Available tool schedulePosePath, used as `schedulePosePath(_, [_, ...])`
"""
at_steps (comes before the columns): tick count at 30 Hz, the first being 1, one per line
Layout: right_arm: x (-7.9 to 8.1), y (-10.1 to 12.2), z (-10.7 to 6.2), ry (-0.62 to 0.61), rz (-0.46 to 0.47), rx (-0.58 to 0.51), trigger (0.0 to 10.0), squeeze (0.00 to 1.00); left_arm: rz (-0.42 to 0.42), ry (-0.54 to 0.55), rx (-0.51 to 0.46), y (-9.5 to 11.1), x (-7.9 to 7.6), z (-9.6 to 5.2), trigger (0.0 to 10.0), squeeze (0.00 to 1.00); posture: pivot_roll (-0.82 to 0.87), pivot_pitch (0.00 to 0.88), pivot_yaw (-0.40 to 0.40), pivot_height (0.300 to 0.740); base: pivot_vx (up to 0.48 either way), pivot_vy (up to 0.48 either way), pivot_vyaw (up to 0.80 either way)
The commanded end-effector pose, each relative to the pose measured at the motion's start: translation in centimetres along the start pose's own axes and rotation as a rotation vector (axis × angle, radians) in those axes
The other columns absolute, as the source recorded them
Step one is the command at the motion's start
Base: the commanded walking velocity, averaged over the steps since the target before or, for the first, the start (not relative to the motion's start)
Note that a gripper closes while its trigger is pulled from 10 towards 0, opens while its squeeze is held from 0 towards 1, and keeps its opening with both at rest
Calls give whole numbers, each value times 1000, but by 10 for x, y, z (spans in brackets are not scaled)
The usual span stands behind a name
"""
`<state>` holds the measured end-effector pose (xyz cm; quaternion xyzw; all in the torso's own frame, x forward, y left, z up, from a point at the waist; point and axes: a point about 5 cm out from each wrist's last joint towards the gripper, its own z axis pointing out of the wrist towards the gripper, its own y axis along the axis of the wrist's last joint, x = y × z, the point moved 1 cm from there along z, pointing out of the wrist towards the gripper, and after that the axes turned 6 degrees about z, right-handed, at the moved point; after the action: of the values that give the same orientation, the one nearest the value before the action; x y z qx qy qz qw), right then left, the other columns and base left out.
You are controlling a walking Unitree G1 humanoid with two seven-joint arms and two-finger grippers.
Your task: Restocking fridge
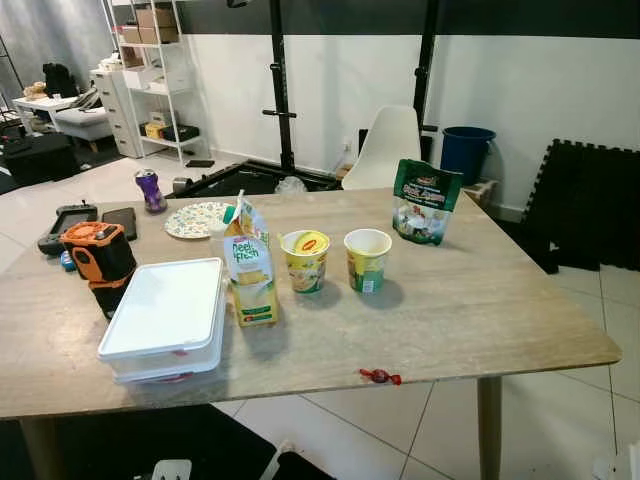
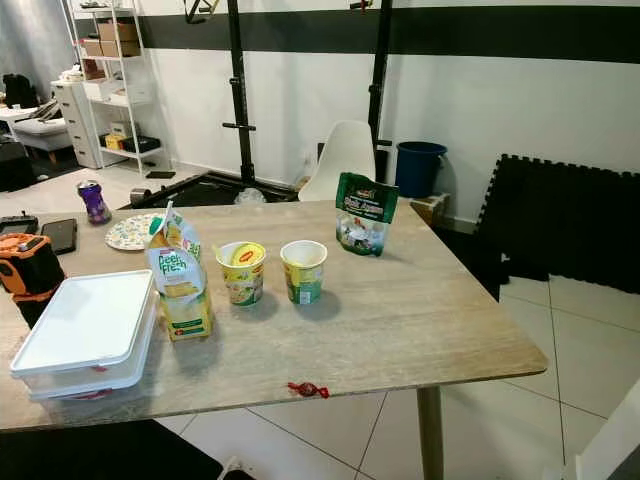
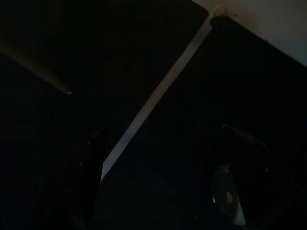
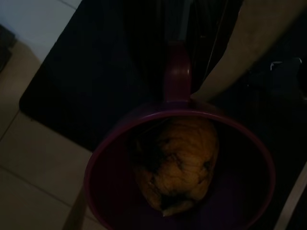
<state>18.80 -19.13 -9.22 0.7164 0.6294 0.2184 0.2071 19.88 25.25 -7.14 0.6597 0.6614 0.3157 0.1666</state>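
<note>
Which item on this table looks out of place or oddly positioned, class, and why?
A small red-wrapped candy lies alone at the table's front edge, apart from the groceries.

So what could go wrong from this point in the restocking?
The capped juice carton stands close against the white lidded container, so lifting either may tip it over. The two open cups stand close together; gripping one could knock the other. The red-wrapped candy lies near the table edge and could be brushed off.
</note>
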Motion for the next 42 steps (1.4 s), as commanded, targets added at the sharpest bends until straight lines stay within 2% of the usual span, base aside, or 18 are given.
schedulePosePath(1, [0,6,1,-3,-10,-19,10000,0,15,7,-2,0,2,0,10000,0,79,32,26,734,0,0,0])
schedulePosePath(19, [-12,12,0,-11,-12,-40,10000,0,13,7,-43,11,-2,0,10000,0,85,26,25,734,0,0,0])
schedulePosePath(42, [-10,11,0,-8,-20,-38,10000,0,9,8,-42,10,-5,0,10000,0,83,18,18,734,0,0,0])
